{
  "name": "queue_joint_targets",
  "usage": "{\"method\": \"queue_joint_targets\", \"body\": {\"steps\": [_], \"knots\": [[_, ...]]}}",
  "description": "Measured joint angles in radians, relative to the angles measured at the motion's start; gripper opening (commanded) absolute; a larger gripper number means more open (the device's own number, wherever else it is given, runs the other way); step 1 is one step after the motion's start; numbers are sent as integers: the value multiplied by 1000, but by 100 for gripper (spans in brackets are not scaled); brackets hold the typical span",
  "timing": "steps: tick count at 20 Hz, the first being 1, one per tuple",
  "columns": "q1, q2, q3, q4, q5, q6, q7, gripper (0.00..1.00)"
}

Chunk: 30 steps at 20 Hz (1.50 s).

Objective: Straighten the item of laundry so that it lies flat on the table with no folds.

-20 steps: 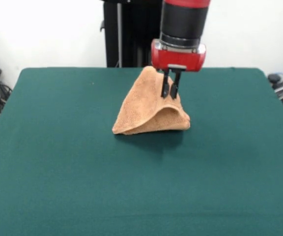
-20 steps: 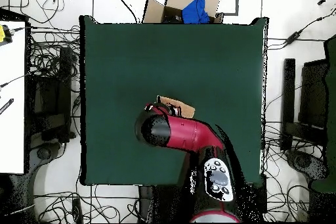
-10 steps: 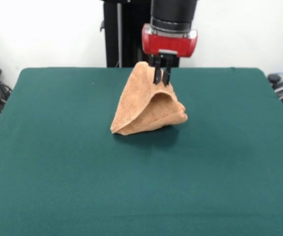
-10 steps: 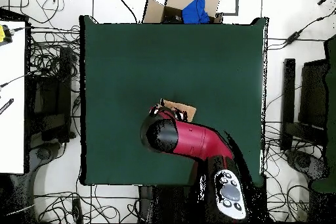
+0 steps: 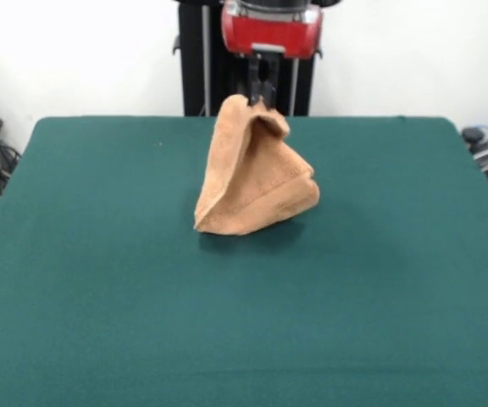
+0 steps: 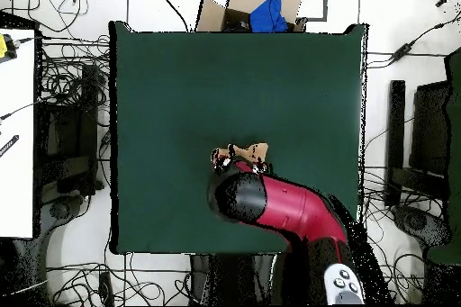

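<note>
The orange-tan towel hangs in a folded, tent-like drape; its lower edge rests on the green table near the middle. My gripper is shut on the towel's top and holds it up, toward the table's far side. In the overhead view only a small strip of the towel shows beyond the red arm, which hides the gripper and most of the cloth. No tag is visible.
A cardboard box with a blue item sits just past the table's edge opposite the robot. Cables and equipment lie on the floor around the table. The black pedestal stands behind the table.
My gripper has risen and moved back toward the pedestal with the towel in it. The towel has been drawn up taller and narrower, with less of it lying on the table.
</note>
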Motion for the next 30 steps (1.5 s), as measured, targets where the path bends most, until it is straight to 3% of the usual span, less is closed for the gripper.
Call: {"method": "queue_joint_targets", "body": {"steps": [12, 30], "knots": [[-126, -169, 21, 73, -2, 74, 0, 0], [-253, -269, 106, 111, -62, 93, 0, 0]]}}
